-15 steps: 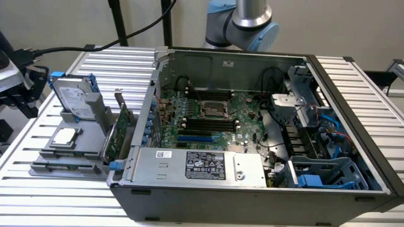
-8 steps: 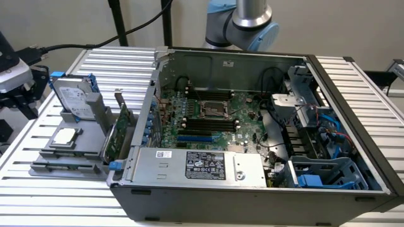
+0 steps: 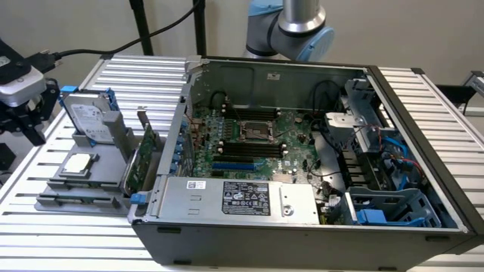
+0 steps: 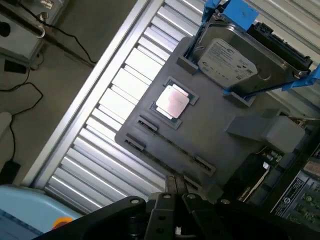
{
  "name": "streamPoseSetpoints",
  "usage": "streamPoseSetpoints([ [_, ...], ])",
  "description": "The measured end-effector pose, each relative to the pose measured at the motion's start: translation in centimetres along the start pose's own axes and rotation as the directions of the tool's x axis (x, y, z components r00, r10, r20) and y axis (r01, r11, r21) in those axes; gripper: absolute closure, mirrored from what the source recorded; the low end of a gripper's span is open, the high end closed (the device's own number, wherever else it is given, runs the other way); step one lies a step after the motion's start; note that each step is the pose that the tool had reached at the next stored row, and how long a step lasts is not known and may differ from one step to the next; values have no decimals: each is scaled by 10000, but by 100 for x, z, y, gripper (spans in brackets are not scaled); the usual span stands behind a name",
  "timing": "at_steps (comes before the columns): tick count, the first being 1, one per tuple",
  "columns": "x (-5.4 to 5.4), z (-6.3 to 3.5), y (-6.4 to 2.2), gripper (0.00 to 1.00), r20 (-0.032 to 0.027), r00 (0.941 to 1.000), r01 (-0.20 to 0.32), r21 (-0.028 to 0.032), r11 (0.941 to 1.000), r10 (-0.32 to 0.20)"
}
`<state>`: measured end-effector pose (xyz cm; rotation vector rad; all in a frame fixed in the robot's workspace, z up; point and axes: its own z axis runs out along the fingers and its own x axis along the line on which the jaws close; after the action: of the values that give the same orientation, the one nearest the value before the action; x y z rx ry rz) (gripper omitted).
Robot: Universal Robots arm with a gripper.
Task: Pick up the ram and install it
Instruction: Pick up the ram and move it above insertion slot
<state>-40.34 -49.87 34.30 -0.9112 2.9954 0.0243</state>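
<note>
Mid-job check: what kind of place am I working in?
Most likely a robotics lab's PC-assembly bench: an open computer case lies on a slatted aluminium table, a grey fixture beside it holds a hard drive and processor, and a robot arm stands behind.

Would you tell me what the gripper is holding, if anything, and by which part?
Nothing visible is held; the black gripper hangs above the grey plastic parts holder.

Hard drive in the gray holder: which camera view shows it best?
The wrist view: the hard drive is close, its label facing the camera, blue brackets at its sides. The exterior view has it farther off, standing upright in the holder at the exterior view's left.
</note>
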Motion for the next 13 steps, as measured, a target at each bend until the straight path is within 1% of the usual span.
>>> streamPoseSetpoints([
  [3,0,3,0,89,-36,9992,394,142,9991,-394],
  [5,0,3,0,89,-66,9978,665,235,9975,-664],
  [6,0,4,0,89,-80,9967,804,276,9964,-802],
  [7,0,6,-1,89,-92,9954,952,304,9950,-950],
  [8,0,9,-1,89,-104,9936,1130,318,9931,-1128],
  [10,0,13,0,89,-123,9890,1475,328,9885,-1471],
  [13,0,29,-1,89,-131,9796,2011,325,9790,-2008],
])
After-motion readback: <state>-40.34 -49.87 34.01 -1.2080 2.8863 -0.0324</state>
